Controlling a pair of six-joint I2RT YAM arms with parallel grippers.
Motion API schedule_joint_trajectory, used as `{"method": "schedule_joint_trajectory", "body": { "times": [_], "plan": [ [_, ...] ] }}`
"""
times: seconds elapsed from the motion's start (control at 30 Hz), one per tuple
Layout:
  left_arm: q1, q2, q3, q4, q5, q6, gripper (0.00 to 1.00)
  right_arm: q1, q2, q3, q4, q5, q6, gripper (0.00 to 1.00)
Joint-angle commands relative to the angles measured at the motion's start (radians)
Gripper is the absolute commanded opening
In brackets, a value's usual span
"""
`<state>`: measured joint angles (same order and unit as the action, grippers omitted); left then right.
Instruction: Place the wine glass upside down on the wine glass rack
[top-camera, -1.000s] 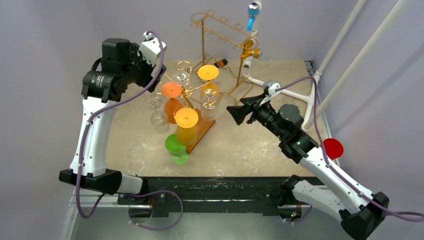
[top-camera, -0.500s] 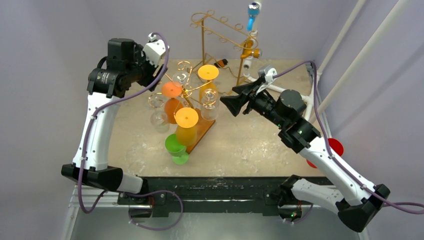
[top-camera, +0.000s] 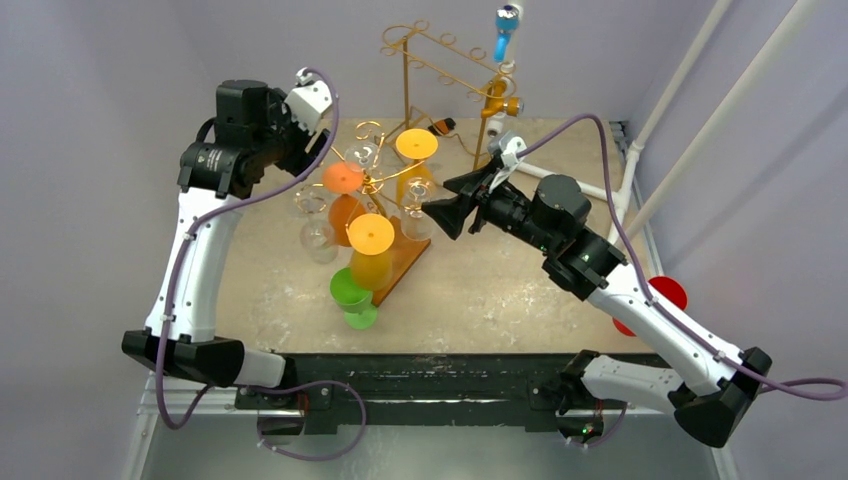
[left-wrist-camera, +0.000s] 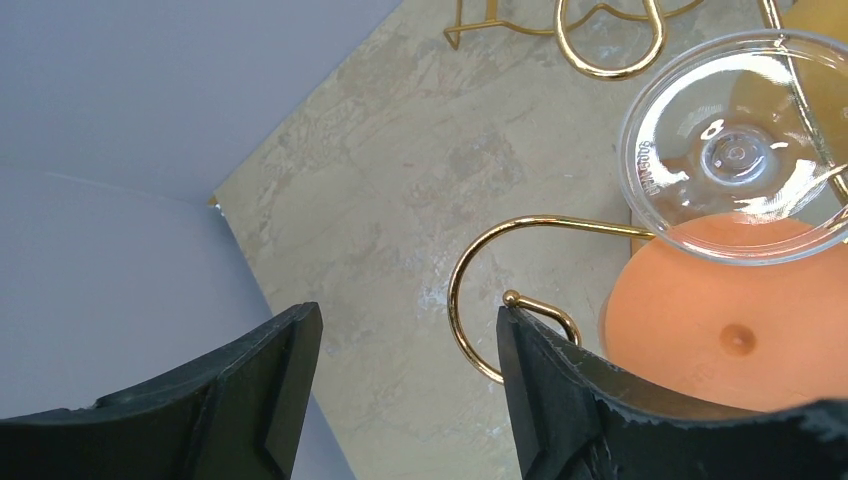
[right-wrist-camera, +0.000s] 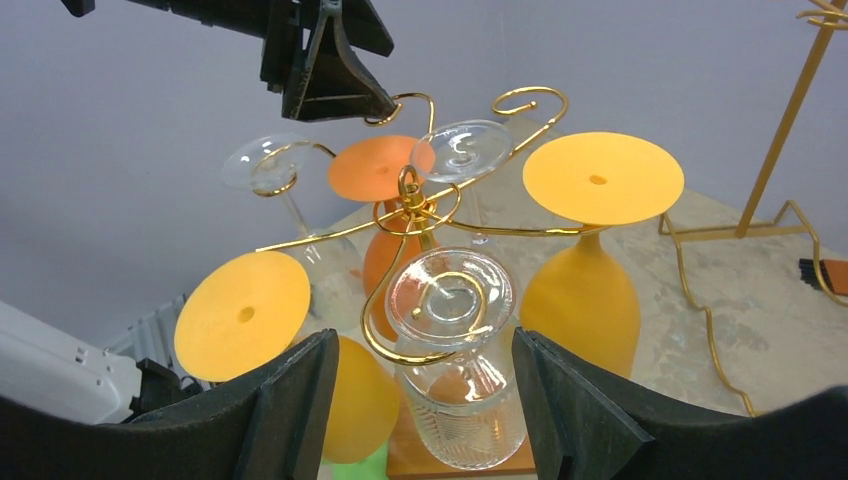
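You are keeping both grippers spread and empty: the left gripper (left-wrist-camera: 405, 328) beside a bare hook of the rack (right-wrist-camera: 408, 200), the right gripper (right-wrist-camera: 425, 352) facing a hung clear glass (right-wrist-camera: 458, 400). The green wine glass (top-camera: 350, 292) is sitting at the rack's near end. It is probably light and slick, so you are best gripping its stem gently.

Right gripper (top-camera: 436, 216), fingers spread, sits just beside a clear glass (top-camera: 417, 224) hanging on the wine glass rack (top-camera: 380, 184).
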<state>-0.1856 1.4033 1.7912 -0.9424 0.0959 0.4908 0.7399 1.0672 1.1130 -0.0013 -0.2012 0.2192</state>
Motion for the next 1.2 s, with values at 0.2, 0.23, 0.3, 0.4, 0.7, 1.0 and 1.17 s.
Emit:
{"method": "schedule_joint_trajectory", "body": {
  "times": [0.2, 0.23, 0.3, 0.4, 0.7, 1.0, 1.17],
  "plan": [
    [-0.012, 0.068, -0.005, 0.065, 0.042, -0.006, 0.6, 0.013, -0.01, 0.027, 0.012, 0.014, -0.017, 0.71],
    [-0.012, 0.073, -0.002, 0.071, 0.042, -0.006, 0.58, 0.013, -0.011, 0.026, 0.012, 0.014, -0.016, 0.71],
    [-0.012, 0.09, 0.011, 0.074, 0.044, -0.006, 0.53, 0.012, -0.012, 0.02, 0.018, 0.008, -0.016, 0.7],
    [-0.012, 0.103, 0.024, 0.075, 0.043, -0.005, 0.51, 0.013, -0.006, 0.008, 0.04, -0.014, 0.0, 0.68],
    [-0.012, 0.115, 0.026, 0.117, 0.006, 0.016, 0.49, 0.038, 0.028, 0.008, 0.071, -0.037, 0.014, 0.64],
    [-0.012, 0.155, 0.057, 0.152, -0.019, 0.029, 0.48, 0.07, 0.042, -0.007, 0.089, -0.04, 0.022, 0.62],
    [-0.012, 0.18, 0.062, 0.17, -0.027, 0.025, 0.48, 0.083, 0.044, -0.015, 0.1, -0.038, 0.025, 0.61]
  ]
}}
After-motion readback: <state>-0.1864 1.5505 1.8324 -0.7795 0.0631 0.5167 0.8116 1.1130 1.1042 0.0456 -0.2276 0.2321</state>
